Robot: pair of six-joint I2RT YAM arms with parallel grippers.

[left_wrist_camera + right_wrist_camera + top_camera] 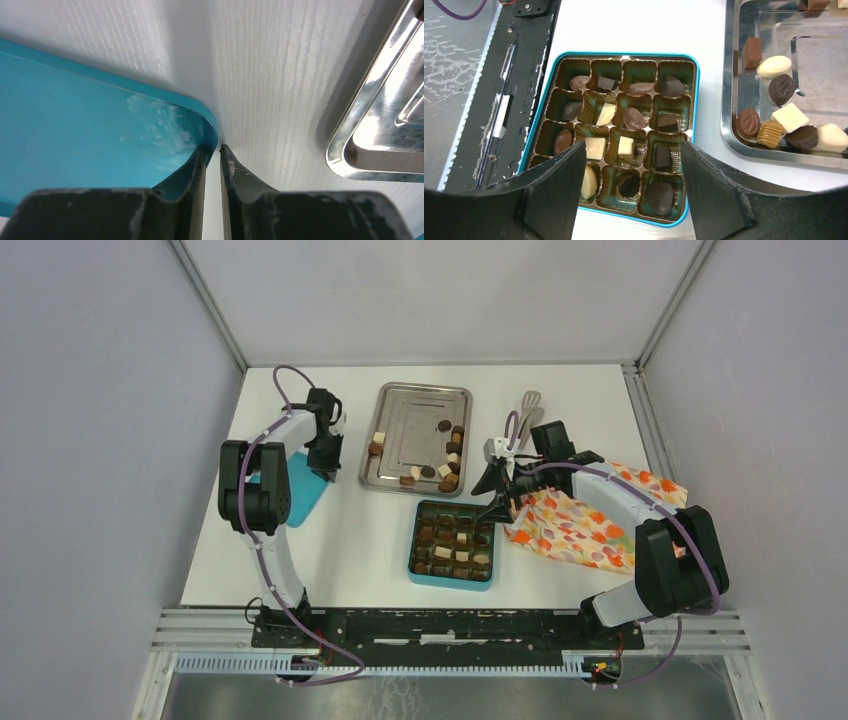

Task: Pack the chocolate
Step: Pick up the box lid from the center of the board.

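Observation:
Loose chocolate in dark, mid-brown and cream pieces lies along the right side of the steel tray; the right wrist view shows these pieces too. More chocolate fills most cells of the teal box, which sits mid-table. My right gripper hovers open over the box's far edge, holding nothing. My left gripper stands at the corner of a teal lid, one finger inside the rim and one outside. Its jaws are a narrow slit apart, with table showing between them.
The lid lies at the table's left under my left arm. The tray's corner is to the right of the left fingers. An orange floral cloth lies right of the box. Grey tongs rest behind it.

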